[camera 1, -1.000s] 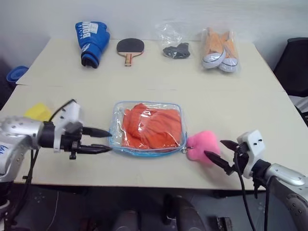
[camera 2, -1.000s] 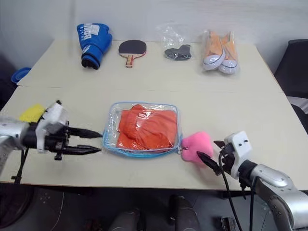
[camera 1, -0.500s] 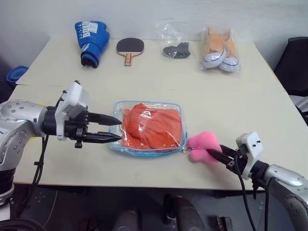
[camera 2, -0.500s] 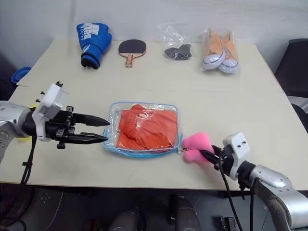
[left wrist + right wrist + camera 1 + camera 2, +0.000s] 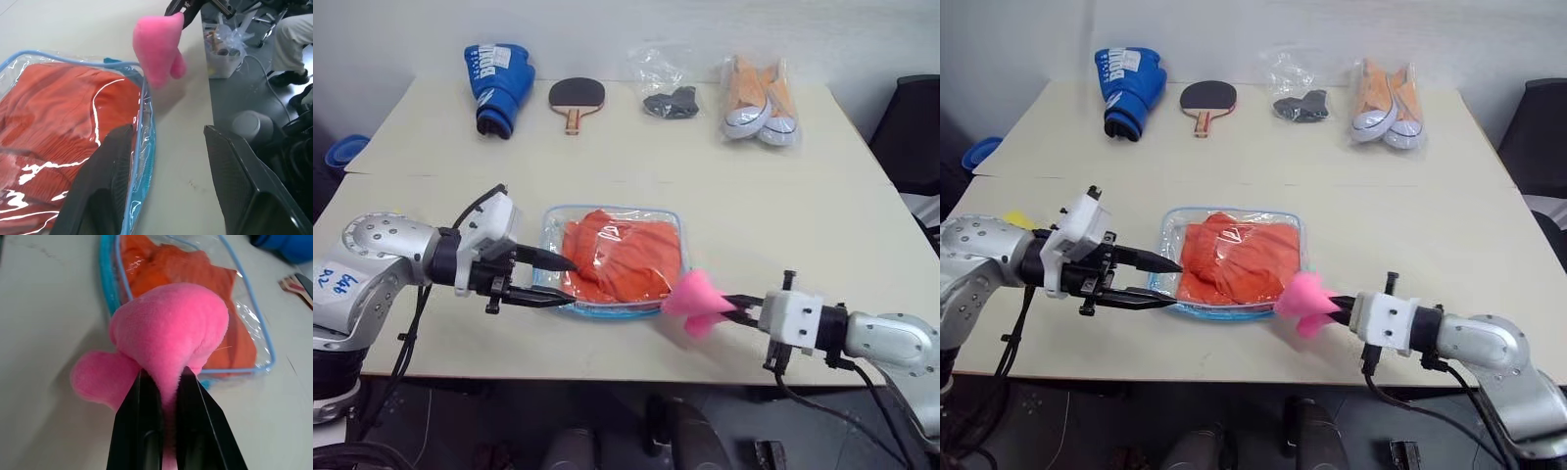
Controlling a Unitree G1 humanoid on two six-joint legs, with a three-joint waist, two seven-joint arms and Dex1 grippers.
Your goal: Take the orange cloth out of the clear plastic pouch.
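The clear plastic pouch [image 5: 607,209] with light blue trim lies flat near the table's front edge. The orange cloth [image 5: 626,257] is folded inside it. My left gripper [image 5: 574,283] is open at the pouch's left edge. In the left wrist view one of its fingers [image 5: 105,186] lies over the pouch and the other [image 5: 239,181] is seen against the floor past the table's edge. My right gripper [image 5: 166,382] is shut on the pink fluffy charm [image 5: 693,297], which it holds lifted just off the table at the pouch's front right corner.
Along the table's far edge lie a blue boxing glove [image 5: 499,83], a table tennis paddle [image 5: 576,98], a thin clear bag with a dark item [image 5: 668,96] and bagged orange-and-white shoes [image 5: 759,106]. A yellow object [image 5: 1018,220] lies behind my left arm. A black chair [image 5: 915,127] stands to the right.
My right gripper has shut on the pink charm, rolled, and carried it up and to the left. My left gripper has moved right, up to the pouch's left edge.
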